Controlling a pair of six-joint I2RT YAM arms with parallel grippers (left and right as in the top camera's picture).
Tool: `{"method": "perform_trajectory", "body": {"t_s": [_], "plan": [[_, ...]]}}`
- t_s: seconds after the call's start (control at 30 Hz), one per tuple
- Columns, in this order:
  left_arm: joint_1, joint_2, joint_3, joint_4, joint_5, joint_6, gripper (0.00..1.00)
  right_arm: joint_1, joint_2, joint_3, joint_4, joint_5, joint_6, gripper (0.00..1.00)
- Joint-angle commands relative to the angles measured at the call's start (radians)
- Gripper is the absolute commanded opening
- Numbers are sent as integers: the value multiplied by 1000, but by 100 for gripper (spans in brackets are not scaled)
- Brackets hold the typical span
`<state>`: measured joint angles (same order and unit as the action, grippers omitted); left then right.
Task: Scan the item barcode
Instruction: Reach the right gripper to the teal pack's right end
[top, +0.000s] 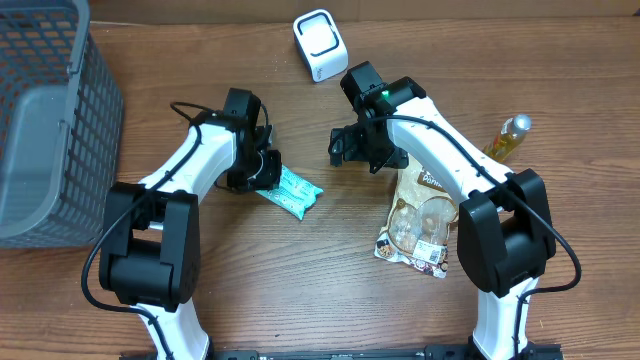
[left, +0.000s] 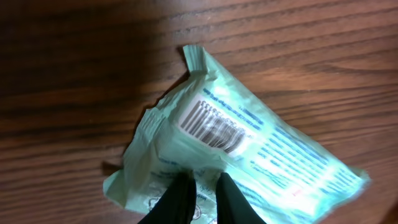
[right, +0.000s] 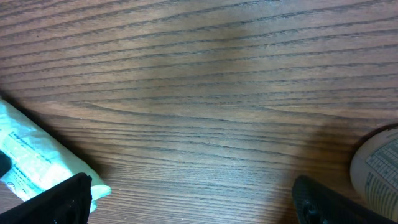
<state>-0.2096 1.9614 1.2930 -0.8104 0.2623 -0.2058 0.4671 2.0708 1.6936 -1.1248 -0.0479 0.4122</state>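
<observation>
Two claws, two states: your left gripper (left: 202, 200) is nearly shut at the printed face of the green packet (top: 298, 190), likely light, limp and slippery, lying near the middle of the table (top: 330, 300) with its barcode (left: 214, 127) up, while your right gripper (right: 196, 206) gapes empty.

On our surface (top: 330, 300) the basket (top: 40, 120) sits at the far left. The scanner (top: 319, 44) stands at the back, near the middle. In front of it the packet (top: 298, 191) lies flat between our arms, left fingers (left: 178, 199) at its printed face. Further right lies the snack bag (top: 415, 225), with the bottle (top: 505, 138) behind it.
</observation>
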Motion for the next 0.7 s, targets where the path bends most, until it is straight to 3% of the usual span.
{"method": "perform_trajectory", "body": {"t_s": [0.0,0.27,0.4,0.67], "plan": [[-3,15,-53,27,-11,9,13,4,-28,16,3,1,0,100],[-2,15,-80,48,-11,-12,14,4,-28,16,44,-60,11,100],[-2,14,-75,42,1,-19,6,4,-28,16,88,-63,11,100],[20,6,79,-47,45,-18,8,4,-27,16,102,-156,11,100]]}}
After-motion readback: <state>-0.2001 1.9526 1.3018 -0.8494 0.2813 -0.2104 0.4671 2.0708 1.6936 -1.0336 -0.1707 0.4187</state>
